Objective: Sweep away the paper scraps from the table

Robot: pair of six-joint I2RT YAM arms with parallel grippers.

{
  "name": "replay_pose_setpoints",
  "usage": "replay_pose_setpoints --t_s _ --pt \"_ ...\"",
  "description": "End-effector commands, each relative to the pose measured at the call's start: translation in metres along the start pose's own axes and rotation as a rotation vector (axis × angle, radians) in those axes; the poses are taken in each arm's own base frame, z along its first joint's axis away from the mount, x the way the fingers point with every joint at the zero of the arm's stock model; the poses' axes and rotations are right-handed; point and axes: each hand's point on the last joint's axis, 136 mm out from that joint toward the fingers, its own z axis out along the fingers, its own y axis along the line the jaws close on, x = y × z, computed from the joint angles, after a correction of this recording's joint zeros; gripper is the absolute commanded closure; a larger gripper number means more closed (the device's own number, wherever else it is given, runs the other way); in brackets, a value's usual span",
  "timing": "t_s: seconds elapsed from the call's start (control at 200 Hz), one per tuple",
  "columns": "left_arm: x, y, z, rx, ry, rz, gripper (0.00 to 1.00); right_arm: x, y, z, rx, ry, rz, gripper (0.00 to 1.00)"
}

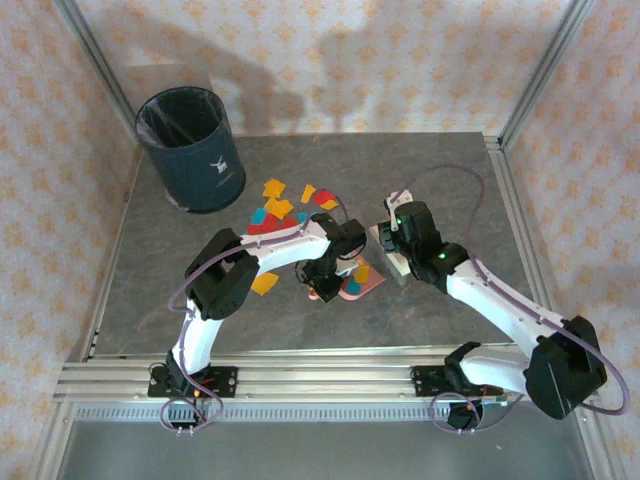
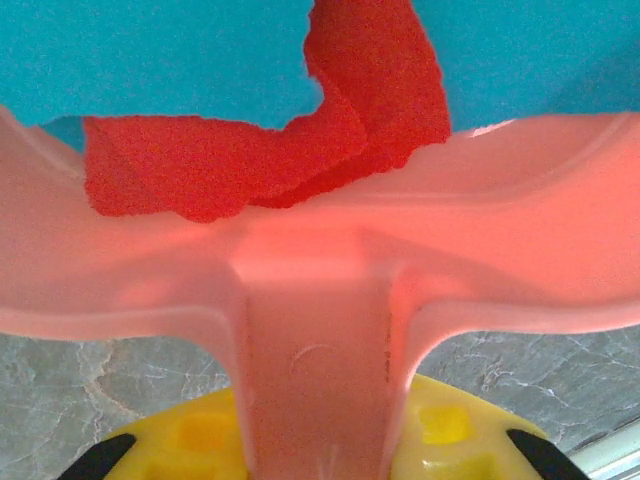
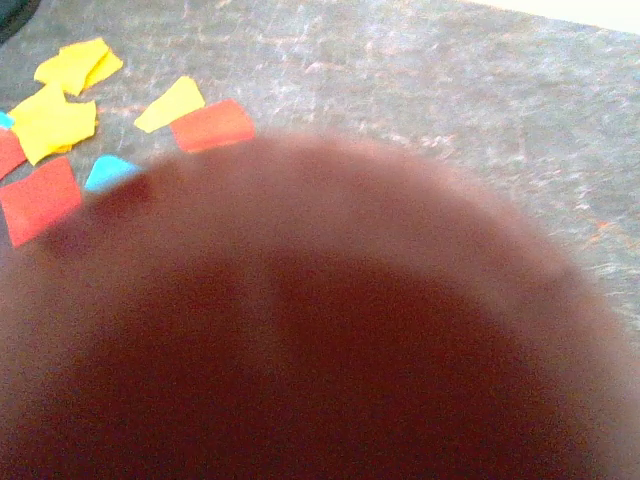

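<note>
Left gripper (image 2: pixel 318 452) is being shown clamped on the dustpan (image 2: pixel 520 260) handle, scraps (image 2: pixel 200 170) lying in the pan; the right gripper (image 1: pixel 393 243) is being blurred out, so its opening cannot be told.

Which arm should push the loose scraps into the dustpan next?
Right, probably. The left pincer is shut on the dustpan handle, so it is occupied. The right pincer has a pale tool at its tip and paper scraps ahead of it on the table.
</note>
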Motion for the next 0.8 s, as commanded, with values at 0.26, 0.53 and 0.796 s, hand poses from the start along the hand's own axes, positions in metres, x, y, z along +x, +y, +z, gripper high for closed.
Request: replay_pose_setpoints --t_s 0.26,0.53,0.796 --pt "0.010 0.001 -0.004 0.012 0.018 0.003 1.00 0.004 0.040 -0.003 -0.227 0.032 -0.017 1.00" --pt "0.011 0.002 -0.005 0.007 0.020 0.008 1.00 -0.007 0.030 -0.015 -0.179 -0.013 -0.011 1.00" --pt "0.008 0.007 -0.014 -0.024 -0.023 0.005 1.00 -0.022 -0.001 -0.026 -0.017 -0.086 0.024 1.00"
